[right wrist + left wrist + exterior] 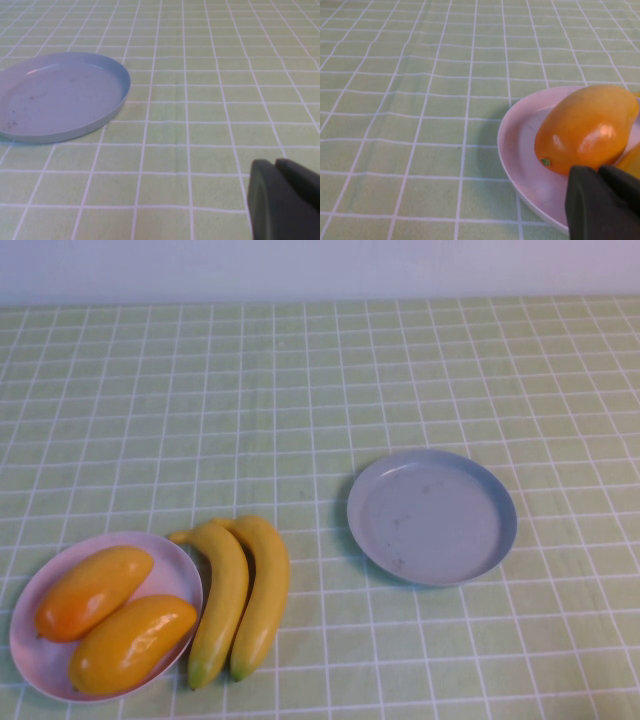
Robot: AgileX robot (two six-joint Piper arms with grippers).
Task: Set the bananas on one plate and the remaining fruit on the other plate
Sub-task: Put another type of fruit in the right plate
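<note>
Two mangoes (110, 618) already lying side by side on the pale pink plate (176, 562) at about eight o'clock on the checked worktop (300, 390); two smooth, plastic-looking yellow bananas (240, 595) with greenish tips lying on the cloth touching that plate's three-o'clock rim, long axes running roughly twelve to six, with the empty, faintly scuffed grey-blue plate (432, 516) well apart toward three o'clock. Left pincer (602, 202) hovering at the pink plate's near edge just beside a mango, so probably the nearer arm to the bananas, which lie beyond the plate from it; right pincer (285, 197) raised above bare cloth well short of the grey-blue plate. Both pincers stand closed, and neither visibly grips anything.
</note>
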